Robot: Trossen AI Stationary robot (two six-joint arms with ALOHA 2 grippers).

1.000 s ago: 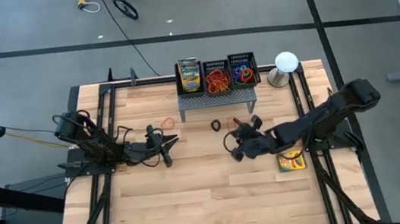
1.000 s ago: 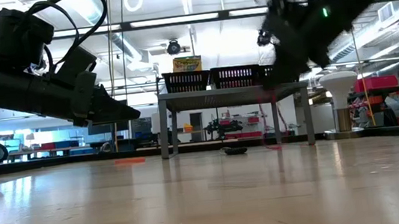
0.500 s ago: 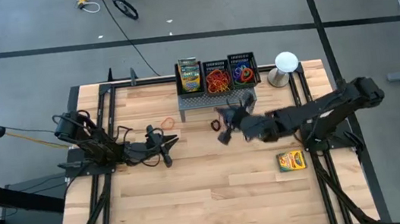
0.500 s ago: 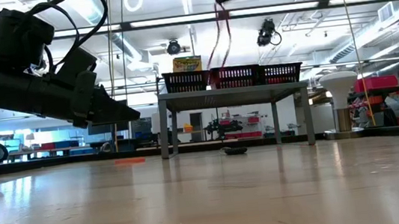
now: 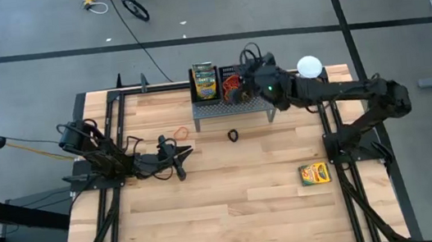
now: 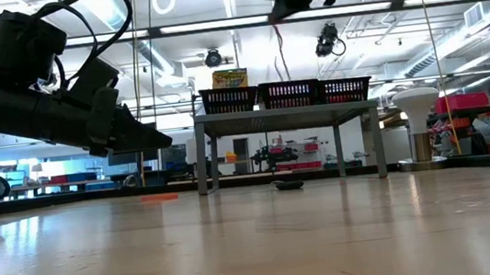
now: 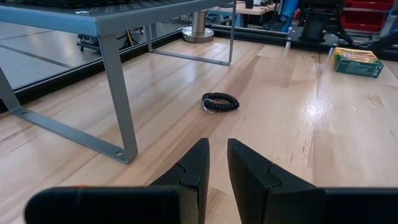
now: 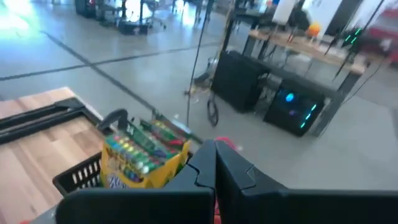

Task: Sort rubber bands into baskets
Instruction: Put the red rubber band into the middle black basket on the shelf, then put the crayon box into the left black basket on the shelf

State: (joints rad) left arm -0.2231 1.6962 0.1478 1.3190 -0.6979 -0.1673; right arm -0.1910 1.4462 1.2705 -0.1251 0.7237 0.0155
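On the bench (image 5: 211, 212), nearest the front edge, a yellow-green crayon box (image 5: 315, 174) lies flat at the lower right of the overhead frame, well apart from everything else. Farther in, at centre left, my left jaws hang low over the wood with only a narrow gap between them and nothing in it; they aim toward the middle of the bench. Ahead of them a black rubber band (image 7: 220, 102) lies coiled on the wood near the centre of the overhead frame, and an orange rubber band (image 5: 173, 134) lies to its left, just beyond my left jaws. Behind both stands the grey perforated stand (image 5: 231, 107), and on its top, in a row at upper centre, sit the three baskets (image 5: 233, 82): the left one holds a second crayon box (image 8: 140, 152) standing on end, and the middle and right ones hold heaps of coloured bands. My right jaws are high above the middle basket, pressed shut on a red rubber band (image 6: 278, 43) that dangles straight down from them, clear of the basket rims. A white round-topped object (image 5: 309, 66) stands just right of the baskets.
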